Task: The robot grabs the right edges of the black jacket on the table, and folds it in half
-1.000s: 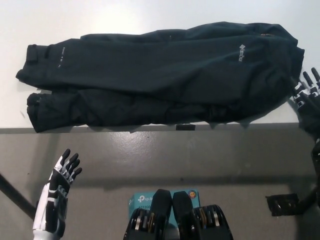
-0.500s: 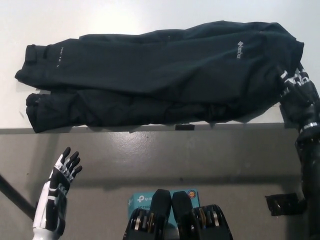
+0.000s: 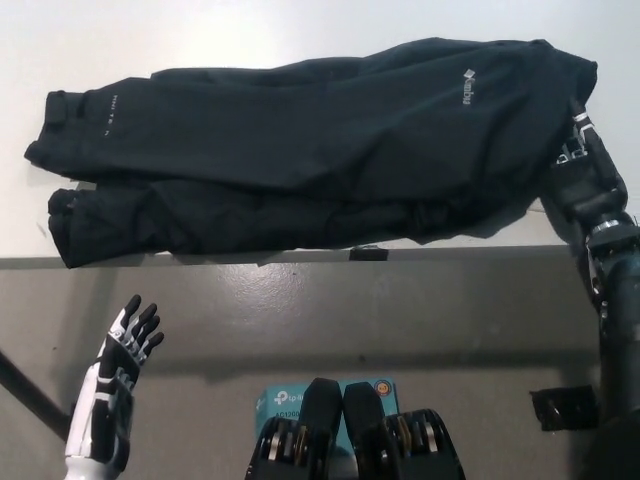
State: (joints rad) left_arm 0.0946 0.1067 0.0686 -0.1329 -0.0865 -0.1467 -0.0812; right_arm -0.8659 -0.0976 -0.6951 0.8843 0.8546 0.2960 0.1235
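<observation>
The black jacket [image 3: 320,150] lies spread across the white table [image 3: 200,30], sleeves at the left, a small white logo near its upper right. My black right hand [image 3: 584,172] is pressed against the jacket's right edge, its front part lost against the dark cloth, so its hold is unclear. Below the table's front edge, at the lower left, my white left hand [image 3: 118,375] rests open with fingers spread and nothing in it.
The table's front edge [image 3: 300,260] runs across the middle, with grey floor beneath. A teal box [image 3: 283,402] lies on the floor at bottom centre, and a small black object [image 3: 563,406] at the lower right. A dark bar [image 3: 25,392] crosses the lower left corner.
My right hand has moved up and left from beside the jacket onto the jacket's right edge. The jacket's right side has shifted slightly left and up. The left hand has stayed put.
</observation>
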